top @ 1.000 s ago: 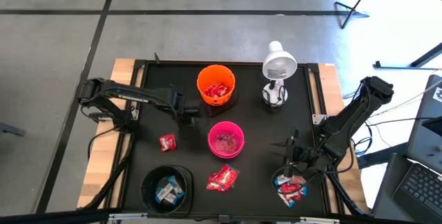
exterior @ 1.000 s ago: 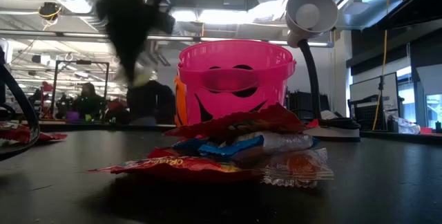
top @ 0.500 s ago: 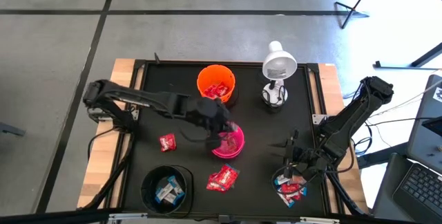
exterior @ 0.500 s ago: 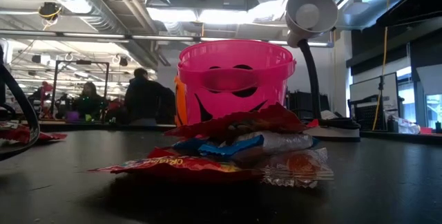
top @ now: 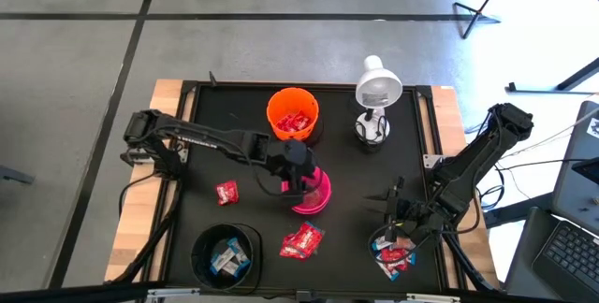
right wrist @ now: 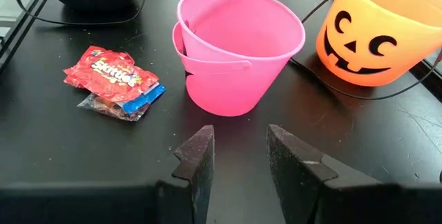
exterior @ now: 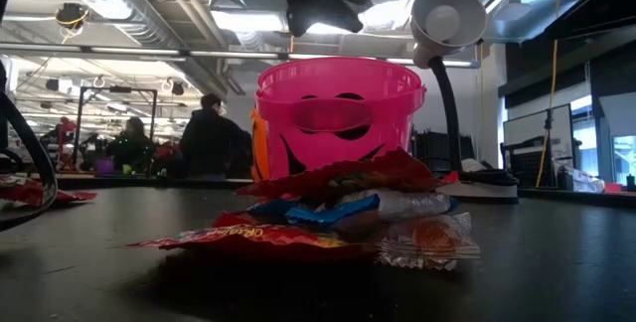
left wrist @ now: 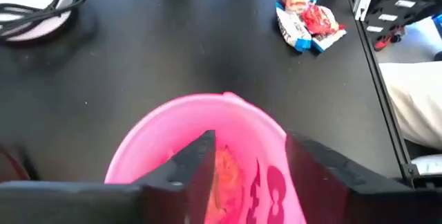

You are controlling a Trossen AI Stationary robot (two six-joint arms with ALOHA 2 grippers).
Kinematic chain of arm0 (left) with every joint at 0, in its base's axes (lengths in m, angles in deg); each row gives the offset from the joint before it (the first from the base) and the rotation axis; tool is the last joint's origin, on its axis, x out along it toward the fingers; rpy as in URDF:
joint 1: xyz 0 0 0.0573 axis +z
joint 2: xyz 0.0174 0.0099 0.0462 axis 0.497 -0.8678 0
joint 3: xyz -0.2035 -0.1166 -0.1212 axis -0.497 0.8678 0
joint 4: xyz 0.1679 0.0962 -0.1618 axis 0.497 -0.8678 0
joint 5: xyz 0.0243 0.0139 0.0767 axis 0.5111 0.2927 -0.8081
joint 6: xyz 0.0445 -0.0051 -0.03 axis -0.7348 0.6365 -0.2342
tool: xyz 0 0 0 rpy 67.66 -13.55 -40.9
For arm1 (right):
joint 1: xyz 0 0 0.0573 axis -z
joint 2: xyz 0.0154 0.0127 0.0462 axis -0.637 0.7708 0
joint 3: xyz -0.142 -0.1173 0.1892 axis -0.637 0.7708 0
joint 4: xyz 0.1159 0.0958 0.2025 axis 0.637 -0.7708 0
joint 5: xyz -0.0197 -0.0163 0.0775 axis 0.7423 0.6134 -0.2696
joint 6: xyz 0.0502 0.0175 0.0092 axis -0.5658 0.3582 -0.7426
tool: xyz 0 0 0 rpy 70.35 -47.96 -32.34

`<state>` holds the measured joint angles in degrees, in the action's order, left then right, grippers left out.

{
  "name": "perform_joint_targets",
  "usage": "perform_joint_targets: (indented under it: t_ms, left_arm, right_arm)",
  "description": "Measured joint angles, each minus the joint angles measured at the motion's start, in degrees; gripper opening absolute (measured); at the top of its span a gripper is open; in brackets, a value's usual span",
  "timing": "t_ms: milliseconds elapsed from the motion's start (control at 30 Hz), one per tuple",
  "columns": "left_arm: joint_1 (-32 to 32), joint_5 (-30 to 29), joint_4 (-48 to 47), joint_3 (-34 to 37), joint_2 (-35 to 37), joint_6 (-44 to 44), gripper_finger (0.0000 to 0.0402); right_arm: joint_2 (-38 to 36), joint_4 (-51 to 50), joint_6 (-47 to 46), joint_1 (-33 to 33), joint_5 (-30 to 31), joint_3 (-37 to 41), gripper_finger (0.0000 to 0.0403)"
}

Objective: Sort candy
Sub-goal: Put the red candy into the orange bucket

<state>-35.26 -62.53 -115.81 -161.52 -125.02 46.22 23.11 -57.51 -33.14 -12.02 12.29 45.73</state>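
Shown: left pincer (top: 301, 183), fingers parted and empty, over the pink bowl (top: 319, 194); right pincer (top: 393, 231) open above bare bench, with loose candy (top: 394, 258) off to the side—light, crinkly, slippery packets, probably best pinched across the flat middle.

We see candy in small wrapped packets scattered across the table (top: 356, 181): a red-wrapped pile (top: 301, 240) lying flat near the front, one red packet (top: 226, 192) alone toward the left, a red, white and blue heap (top: 393, 258) at the right, more red packets filling the orange bowl (top: 293, 114).
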Motion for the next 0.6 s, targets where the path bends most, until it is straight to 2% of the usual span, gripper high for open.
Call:
perform_joint_targets:
  t_ms: [133, 233, 300, 467, 600]
  left_arm:
    - [0.1, -1.94, -9.4, -0.02, 3.5, -0.46, 0.0199]
    - [-0.19, -8.09, -22.61, -0.02, 7.14, -0.19, 0.0206]
    - [-0.58, -11.76, -31.47, -0.02, 9.68, 3.32, 0.0207]
    - [-0.44, -11.95, -45.3, 1.46, 12.74, 11.58, 0.0207]
    - [-0.56, -9.3, -46.14, 7.33, 13.34, 14.02, 0.0208]
  right_arm:
    - [0.0, -0.02, 0.0, -0.02, -0.02, 0.0, 0.0131]
    - [0.0, 0.12, 0.0, 0.0, 0.0, 0.0, 0.0131]
    - [0.0, 0.21, 0.0, 0.0, 0.04, 0.0, 0.0131]
    - [0.0, 0.33, 0.02, 0.0, 0.59, 0.0, 0.0131]
    - [0.0, 0.48, 0.02, 0.0, 0.68, 0.0, 0.0131]
